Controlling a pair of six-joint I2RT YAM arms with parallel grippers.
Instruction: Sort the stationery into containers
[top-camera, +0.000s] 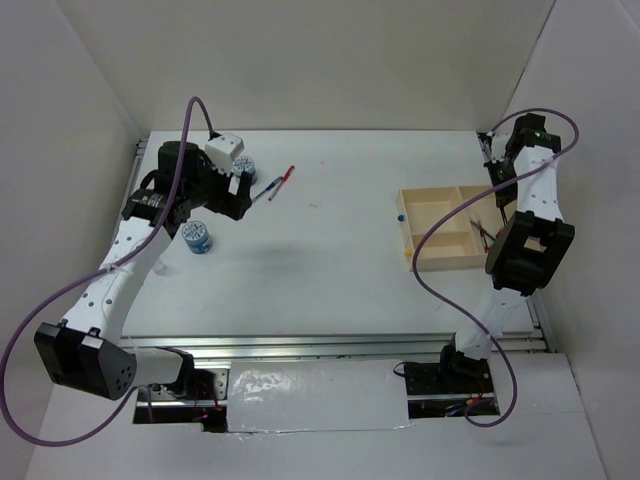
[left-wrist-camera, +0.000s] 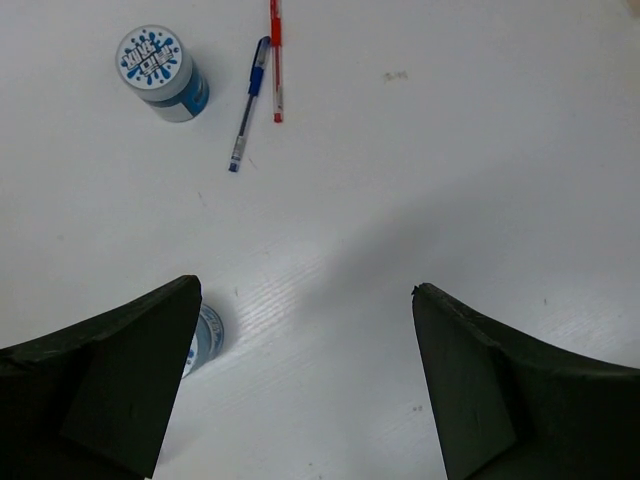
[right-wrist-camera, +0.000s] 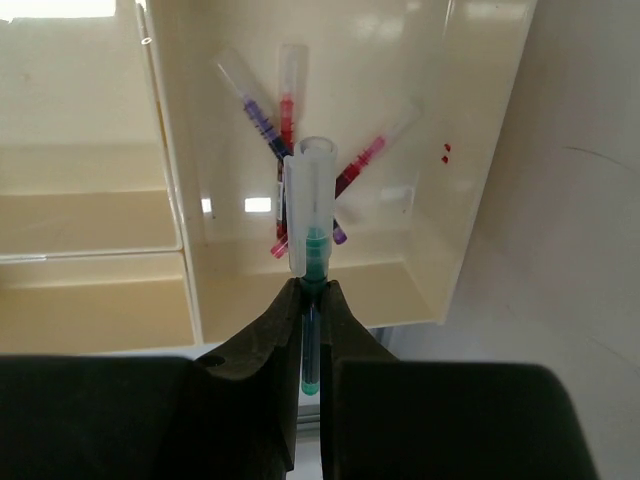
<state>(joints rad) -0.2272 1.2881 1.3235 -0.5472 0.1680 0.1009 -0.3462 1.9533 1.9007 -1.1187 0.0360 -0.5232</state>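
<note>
Well left of the tray (top-camera: 430, 191), the left gripper (left-wrist-camera: 305, 295) hangs above the table (left-wrist-camera: 480, 150) with its fingers spread wide and nothing between them, a pose that suits looking over what is left to sort. Farthest from the tray stands a lidded tub, which in the wrist view peeps out from behind one finger, so the gripper is not centred on it. A second lidded tub stands on end a little nearer the tray. Next to it lie a blue pen (left-wrist-camera: 250, 105) and a red pen (left-wrist-camera: 276, 60), side by side and close to touching, which I judge would make a clean single pick awkward. All four are well apart from the tray and not yet sorted.

Just beside the tray's left wall are two specks (top-camera: 399, 214), one blue and one yellow, too small to say what they are.

At the tray itself, the right gripper (right-wrist-camera: 312, 292) is pinched narrow on a green pen (right-wrist-camera: 312, 215). It grips low on the barrel, with the capped end pointing out over the tray's pen compartment. Several pens (right-wrist-camera: 288, 100) lie fanned there, purple, red and pink, while the tray's neighbouring compartments show nothing in the part seen. Held above that heap and in line with it, the green pen seems set for release among its kind. The tubs would then belong in another compartment of the tray.
</note>
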